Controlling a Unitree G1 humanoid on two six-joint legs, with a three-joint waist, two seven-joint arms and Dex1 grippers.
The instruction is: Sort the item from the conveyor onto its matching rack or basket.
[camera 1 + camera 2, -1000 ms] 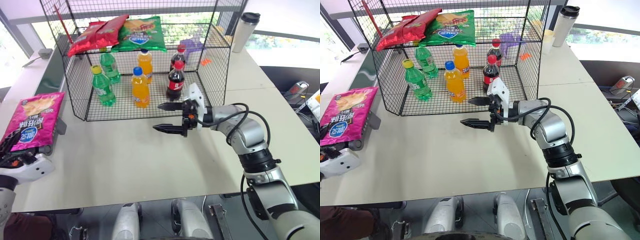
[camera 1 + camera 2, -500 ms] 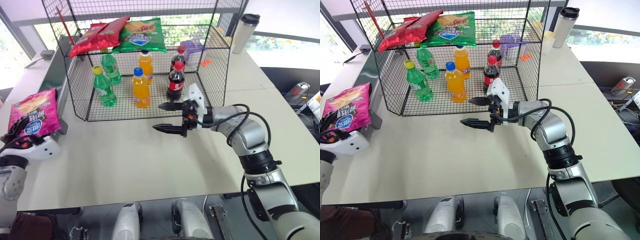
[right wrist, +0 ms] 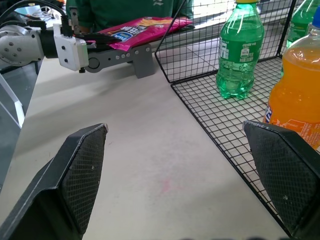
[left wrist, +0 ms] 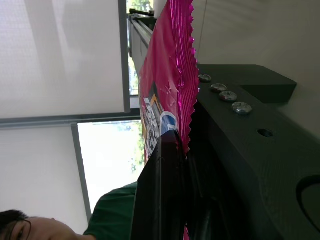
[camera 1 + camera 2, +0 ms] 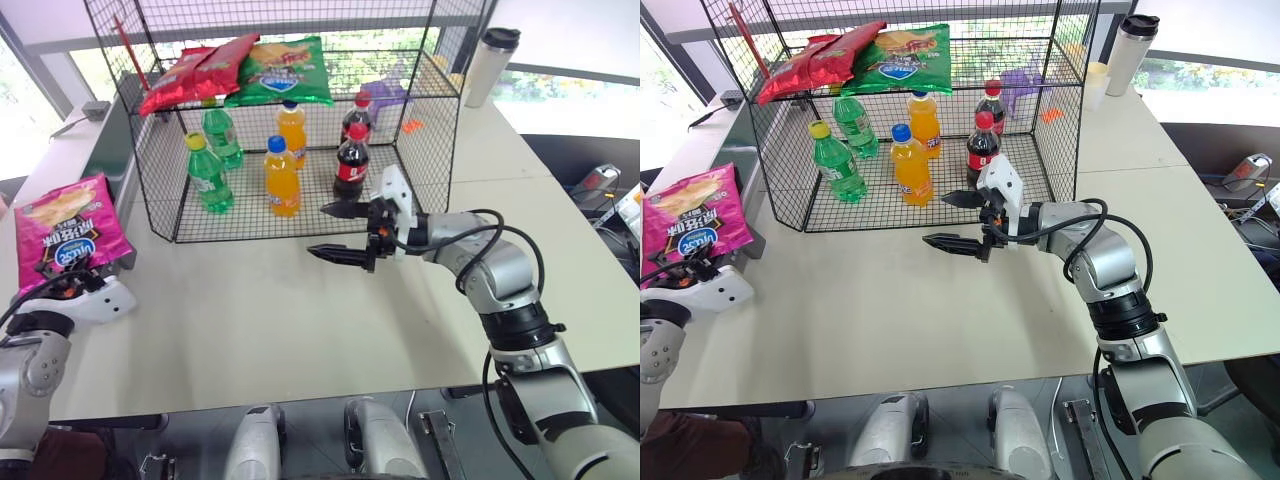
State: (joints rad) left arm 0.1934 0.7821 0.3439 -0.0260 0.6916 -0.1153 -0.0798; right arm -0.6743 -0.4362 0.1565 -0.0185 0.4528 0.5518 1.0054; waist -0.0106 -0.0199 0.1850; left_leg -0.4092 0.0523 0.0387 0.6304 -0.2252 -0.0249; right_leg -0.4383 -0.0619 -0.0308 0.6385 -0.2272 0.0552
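Observation:
The item, a magenta-pink chip bag [image 5: 62, 228], rests on the grey end of the conveyor [image 5: 126, 256] at the table's left edge. My left gripper [image 5: 68, 284] is shut on the bag's near crimped edge [image 4: 186, 105]; its fingers [image 4: 162, 180] pinch the foil. The black wire rack [image 5: 440, 140] stands at the back of the table, with red and green chip bags on its upper shelf and bottles on its floor. My right gripper [image 5: 316, 230] hangs open and empty in front of the rack, pointing left, well away from the bag.
A silver tumbler [image 5: 490, 60] stands right of the rack. Green [image 3: 240, 50], orange [image 5: 281, 176] and cola [image 5: 351, 162] bottles stand on the rack floor. A person in a green shirt [image 3: 125, 10] stands beyond the conveyor. The white table [image 5: 250, 320] lies between the grippers.
My left gripper moved forward to the bag and shut on its near edge. The bag still rests on the conveyor's end. The right arm stayed still.

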